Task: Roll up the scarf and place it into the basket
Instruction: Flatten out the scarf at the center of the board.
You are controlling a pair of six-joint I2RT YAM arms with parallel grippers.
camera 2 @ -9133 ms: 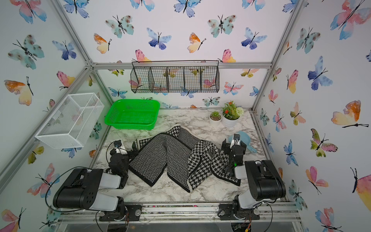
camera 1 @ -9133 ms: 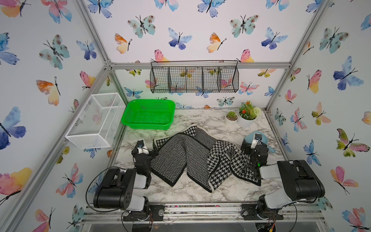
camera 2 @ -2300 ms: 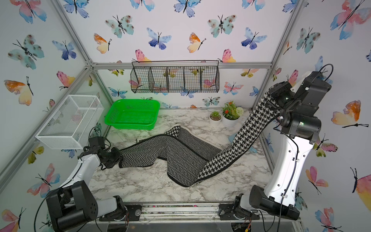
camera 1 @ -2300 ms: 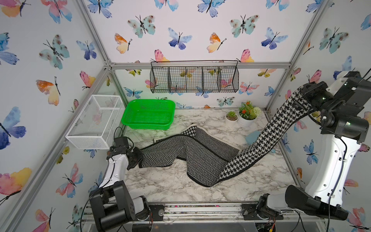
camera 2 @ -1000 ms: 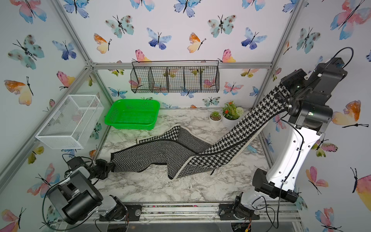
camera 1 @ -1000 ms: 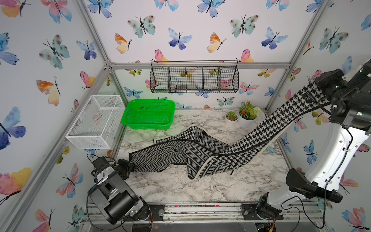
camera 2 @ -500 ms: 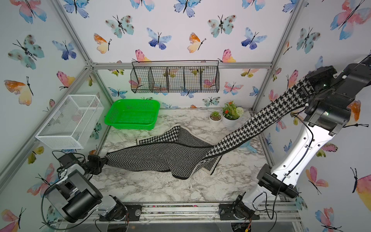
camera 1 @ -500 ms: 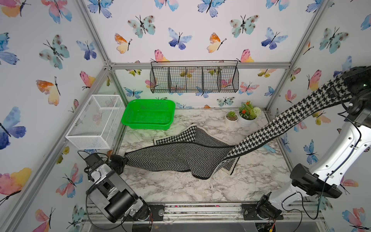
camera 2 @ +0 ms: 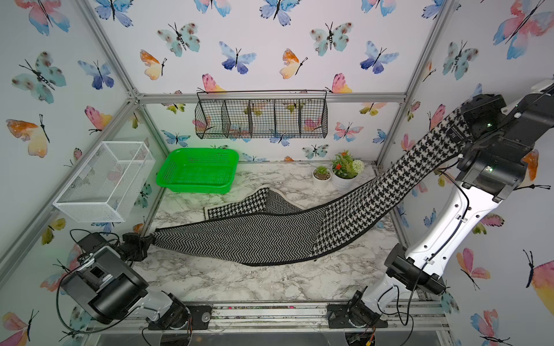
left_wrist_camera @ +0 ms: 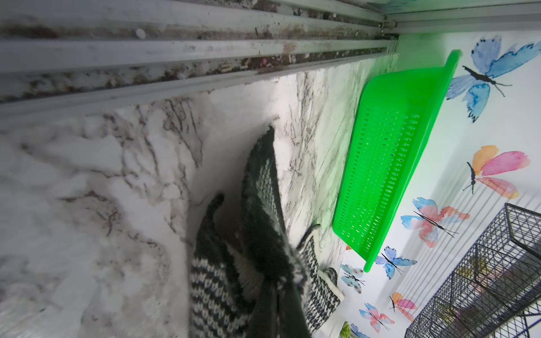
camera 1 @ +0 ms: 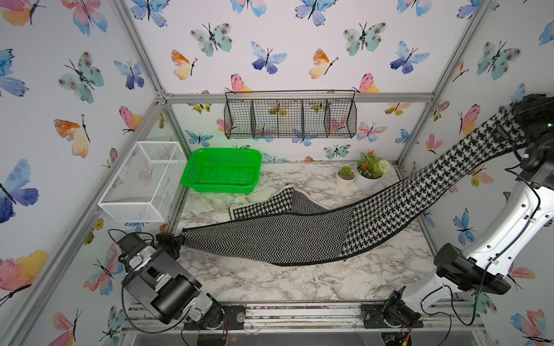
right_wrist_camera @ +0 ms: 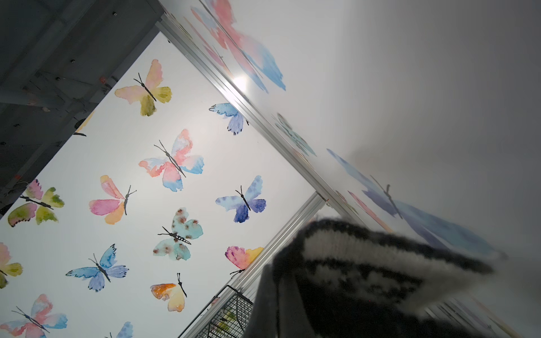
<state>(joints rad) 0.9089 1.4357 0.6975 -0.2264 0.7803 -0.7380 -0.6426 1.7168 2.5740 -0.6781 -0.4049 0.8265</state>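
i've pulled the scarf (camera 1: 269, 239) out long across the bench (camera 1: 269, 281). left claw (camera 1: 175, 242) pinches its end at the left edge, right claw (camera 2: 466, 119), i think, the raised end. rolling comes next; basket (camera 1: 221, 188) sits back-left.

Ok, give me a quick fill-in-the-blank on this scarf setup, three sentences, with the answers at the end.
The left gripper and the right gripper are each shut on one ____ of the scarf.
The right gripper holds its end ____ than the left gripper does.
The green basket has ____ inside it.
Missing words: end; higher; nothing.
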